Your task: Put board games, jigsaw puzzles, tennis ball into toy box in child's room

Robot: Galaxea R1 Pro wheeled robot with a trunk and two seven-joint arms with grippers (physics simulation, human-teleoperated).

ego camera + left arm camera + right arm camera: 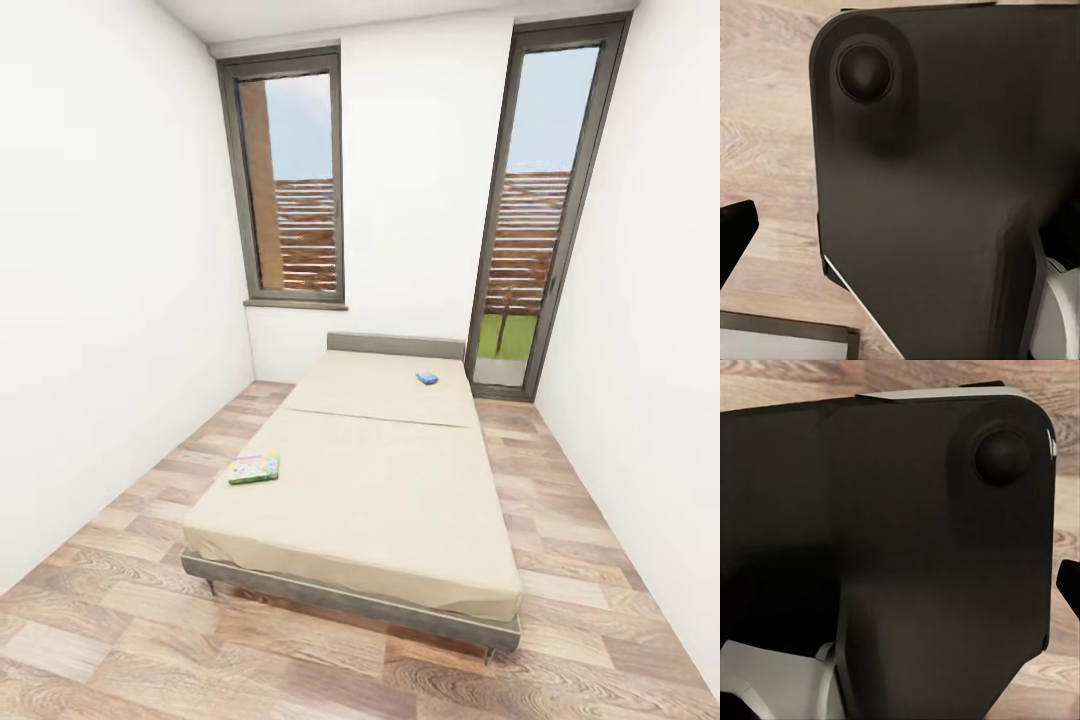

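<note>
Both grippers are tucked against the robot's dark body in the wrist views, so can't tell if they're open or closed. Outward, the bed (370, 480) fills mid-frame: Monopoly box (254, 467) at its left edge, left of centre, small blue box (427, 378) up near the headboard (396, 345). Both look light, stiff, probably slick; I'd pinch across an overhanging edge.

The head view is bright and evenly lit, daylight coming through the two windows (295, 175) at the top of the frame. Walls lean outward toward the edges, a wide-lens stretch. The bed (370, 480) casts only a faint shadow beneath. Both wrist views are dim and soft, perhaps out of focus.
</note>
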